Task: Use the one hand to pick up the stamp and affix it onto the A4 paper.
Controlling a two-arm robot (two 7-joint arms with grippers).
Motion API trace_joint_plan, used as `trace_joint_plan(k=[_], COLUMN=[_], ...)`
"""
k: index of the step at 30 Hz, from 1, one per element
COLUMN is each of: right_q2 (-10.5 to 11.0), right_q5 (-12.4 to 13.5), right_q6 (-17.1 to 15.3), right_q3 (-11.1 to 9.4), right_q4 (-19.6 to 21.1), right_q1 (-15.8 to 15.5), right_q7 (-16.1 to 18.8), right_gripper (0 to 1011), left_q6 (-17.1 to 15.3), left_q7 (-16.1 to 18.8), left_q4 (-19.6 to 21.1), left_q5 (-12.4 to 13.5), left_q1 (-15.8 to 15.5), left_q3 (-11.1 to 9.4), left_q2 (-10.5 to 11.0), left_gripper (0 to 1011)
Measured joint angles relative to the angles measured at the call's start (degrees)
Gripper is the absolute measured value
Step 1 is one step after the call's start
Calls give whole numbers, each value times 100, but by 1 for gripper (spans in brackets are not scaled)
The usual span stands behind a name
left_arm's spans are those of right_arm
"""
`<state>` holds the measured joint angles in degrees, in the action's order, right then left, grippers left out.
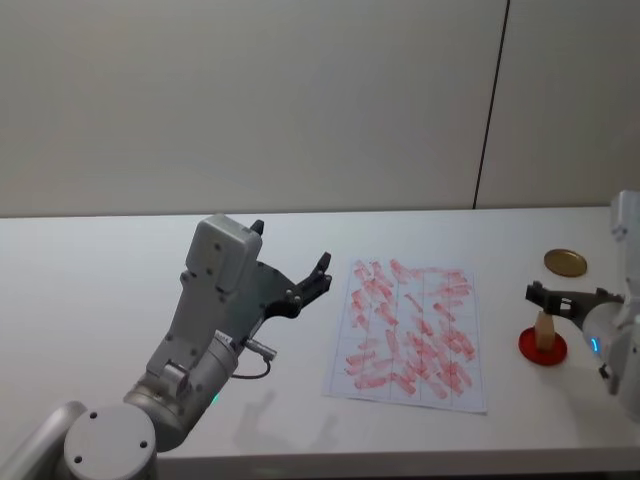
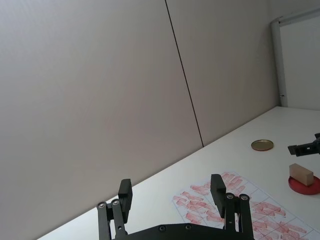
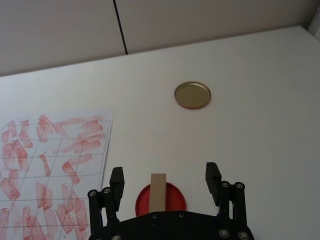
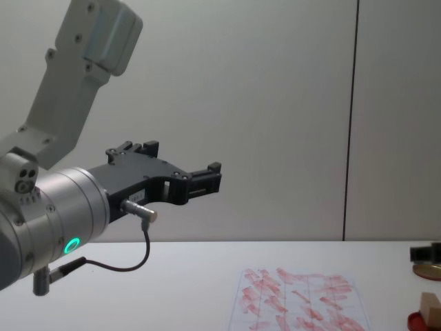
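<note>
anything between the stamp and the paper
No, just bare table between the stamp, standing on its red pad, and the paper, seen in the head view.

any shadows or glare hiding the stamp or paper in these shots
Head view: a faint soft shadow lies on the table near the left gripper, off the A4 paper. Right wrist view: the stamp sits evenly lit, no glare, near the open right gripper.

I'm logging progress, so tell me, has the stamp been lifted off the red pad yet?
No, the stamp stands on the red pad, and the right end effector is open, not gripping it.
</note>
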<state>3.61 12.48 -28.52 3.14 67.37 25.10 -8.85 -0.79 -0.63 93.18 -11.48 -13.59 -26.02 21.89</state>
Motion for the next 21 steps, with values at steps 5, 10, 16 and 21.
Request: trace_joint_plan(k=[5,10,16,21], right_q2=[-40,-73,-117,-141], right_q5=[51,66,67,66], right_q6=[-213,-327,-419,-454], right_q3=[-4,7,34,46], right_q4=[-372,-666,-1021,-1172], right_q1=[218,368,532,595], right_q7=[-49,-61,-63,-80], right_gripper=[1001,1001,960,856], left_q6=[0,0,0,0], left_q7=[0,0,0,0], left_q4=[0,0,0,0], left_q5=[0,0,0,0], left_q1=[0,0,0,0], left_q3=[0,0,0,0], left_q2=[0,0,0,0], left_gripper=[993,993,993,993])
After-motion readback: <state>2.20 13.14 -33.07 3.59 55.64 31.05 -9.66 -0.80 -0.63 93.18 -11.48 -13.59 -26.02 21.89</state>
